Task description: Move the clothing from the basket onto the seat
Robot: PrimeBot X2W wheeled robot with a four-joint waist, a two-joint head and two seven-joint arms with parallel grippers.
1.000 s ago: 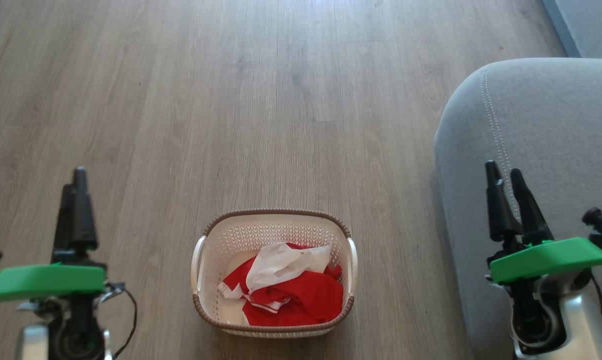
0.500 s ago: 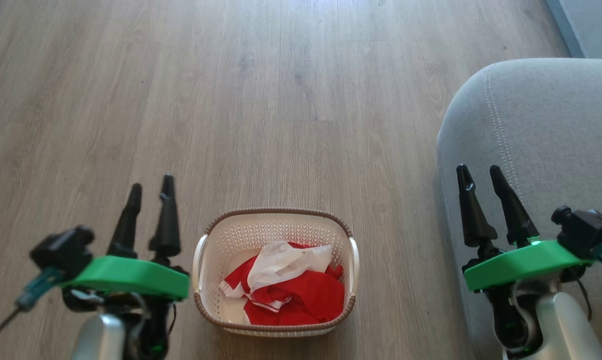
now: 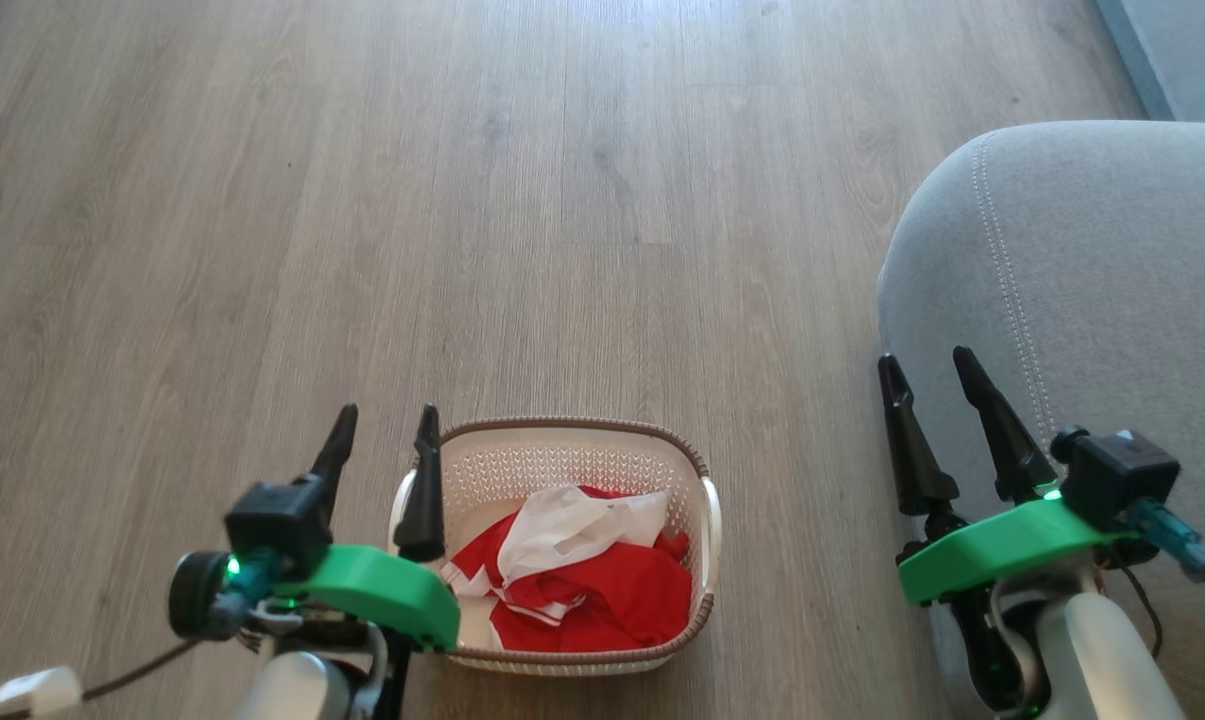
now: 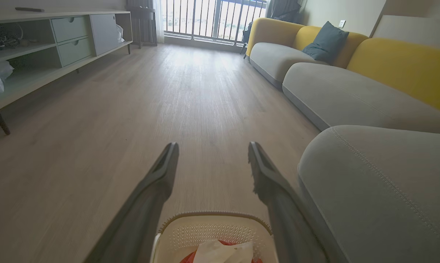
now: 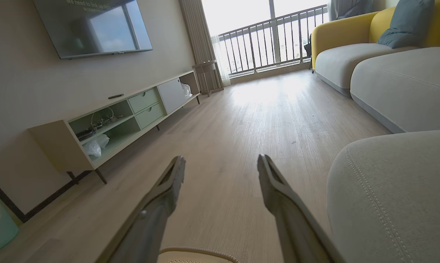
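The cream basket (image 3: pixel 562 432) with a brown rim stands on the wood floor, low in the head view. Red-and-white clothing (image 3: pixel 577 575) lies crumpled inside it. My left gripper (image 3: pixel 387 412) hangs open above the basket's left rim, with nothing between its fingers. My right gripper (image 3: pixel 924 360) is open and empty at the left edge of the grey seat (image 3: pixel 1092 270). In the left wrist view the basket (image 4: pixel 212 219) and a bit of white clothing (image 4: pixel 223 252) show below the open left gripper (image 4: pixel 212 146). The right wrist view has the seat (image 5: pixel 395 197) right of the open right gripper (image 5: pixel 221 159).
Wood floor (image 3: pixel 462 200) stretches ahead of the basket. A low TV cabinet (image 5: pixel 125 117) lines the left wall. More grey and yellow sofa sections (image 4: pixel 336 80) run along the right, towards a balcony railing (image 4: pixel 212 18).
My left gripper has swung right, from well left of the basket to over its left rim. My right gripper has shifted left and a little down. Basket and clothing stay put.
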